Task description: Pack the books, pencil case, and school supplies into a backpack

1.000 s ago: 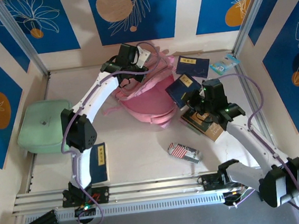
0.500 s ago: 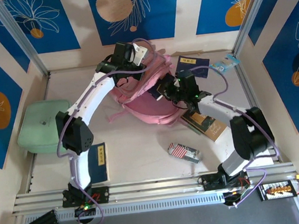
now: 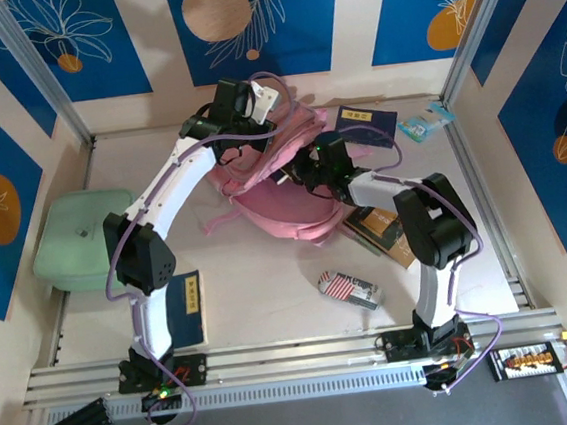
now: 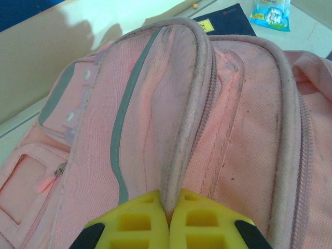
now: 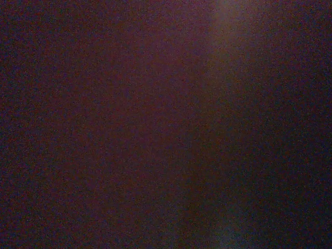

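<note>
The pink backpack lies at the back middle of the table. My left gripper is shut on its upper zipper edge; in the left wrist view the yellow fingertips pinch that piped edge and hold it up. My right gripper reaches into the backpack's mouth with a navy book, of which a dark corner shows; the right wrist view is dark. Another navy book lies behind the backpack, and a third by the left arm's base. The tan-and-black notebook and striped pencil case lie at right. The green pen is hidden.
A mint-green flat case lies at the left wall. A small blue snack packet sits at the back right corner. Metal rails run along the table's near edge, and panelled walls close in the other three sides.
My right gripper has carried the navy book leftward from beside the notebook into the backpack's opening. The left gripper has kept its hold on the backpack's edge, shifting slightly.
</note>
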